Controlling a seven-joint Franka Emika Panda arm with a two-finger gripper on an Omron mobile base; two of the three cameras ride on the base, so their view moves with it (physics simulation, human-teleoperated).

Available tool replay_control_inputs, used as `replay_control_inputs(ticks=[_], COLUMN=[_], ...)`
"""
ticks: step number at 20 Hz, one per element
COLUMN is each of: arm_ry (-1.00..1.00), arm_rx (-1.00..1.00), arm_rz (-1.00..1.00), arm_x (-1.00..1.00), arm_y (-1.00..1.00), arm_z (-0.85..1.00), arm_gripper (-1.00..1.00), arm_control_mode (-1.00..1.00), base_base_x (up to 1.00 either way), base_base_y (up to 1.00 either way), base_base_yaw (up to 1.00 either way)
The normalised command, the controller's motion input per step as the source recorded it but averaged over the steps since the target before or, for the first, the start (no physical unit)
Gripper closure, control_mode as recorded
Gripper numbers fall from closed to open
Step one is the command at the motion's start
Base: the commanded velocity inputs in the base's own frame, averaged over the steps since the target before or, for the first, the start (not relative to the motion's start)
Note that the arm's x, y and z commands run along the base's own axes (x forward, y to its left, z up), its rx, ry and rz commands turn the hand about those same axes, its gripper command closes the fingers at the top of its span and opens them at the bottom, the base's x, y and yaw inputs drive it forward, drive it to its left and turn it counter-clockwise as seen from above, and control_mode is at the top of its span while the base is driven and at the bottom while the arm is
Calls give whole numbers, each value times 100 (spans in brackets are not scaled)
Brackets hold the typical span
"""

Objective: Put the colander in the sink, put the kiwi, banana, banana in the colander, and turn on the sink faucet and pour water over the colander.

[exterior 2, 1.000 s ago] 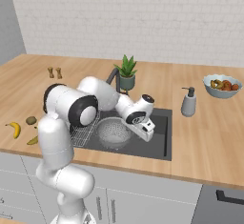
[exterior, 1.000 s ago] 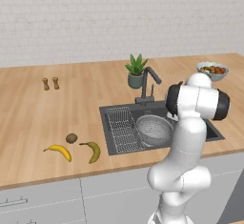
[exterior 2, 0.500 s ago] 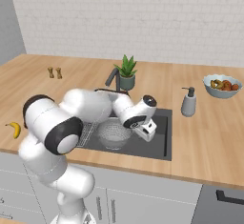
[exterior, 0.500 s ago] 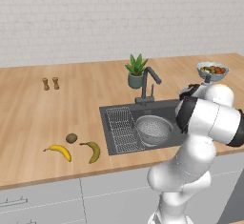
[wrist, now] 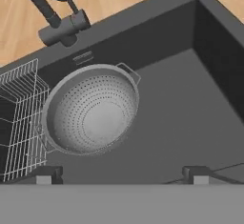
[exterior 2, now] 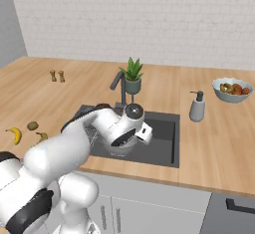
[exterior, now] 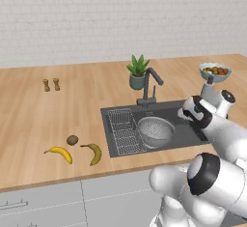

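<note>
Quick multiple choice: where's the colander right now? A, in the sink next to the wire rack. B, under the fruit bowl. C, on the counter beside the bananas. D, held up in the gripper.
A: the colander sits empty on the sink floor beside the wire rack.

No readable text, labels, brands or numbers anywhere (all surfaces plain, rendered without any markings).

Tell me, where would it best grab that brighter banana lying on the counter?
Probably across the middle of the bright banana, coming straight down from above. It lies flat on the wooden counter, curved and thickest mid-length, apart from the kiwi and the duller banana, so the open tool has room either side.
</note>
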Motion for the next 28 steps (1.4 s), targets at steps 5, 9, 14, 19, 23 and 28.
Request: replay_control_inputs(ticks=[5, 9, 14, 19, 23, 28], arm_ry=[-15, 0, 7, 12, 11, 24], arm_rx=[-35, -21, -2, 0, 11, 21], arm_rz=[0, 0, 0, 5, 9, 12], arm_x=[-33, -6, 0, 0, 1, 12], arm_y=[89, 98, 97, 96, 86, 62], arm_z=[39, 35, 33, 7, 0, 0], arm_gripper=[-100, -100, -100, -100, -100, -100], arm_control_mode=[-100, -100, -100, -100, -100, -100], base_base_x=[0, 0, 0, 0, 0, 0], base_base_y=[0, 0, 0, 0, 0, 0], base_base_yaw=[0, 0, 0, 0, 0, 0])
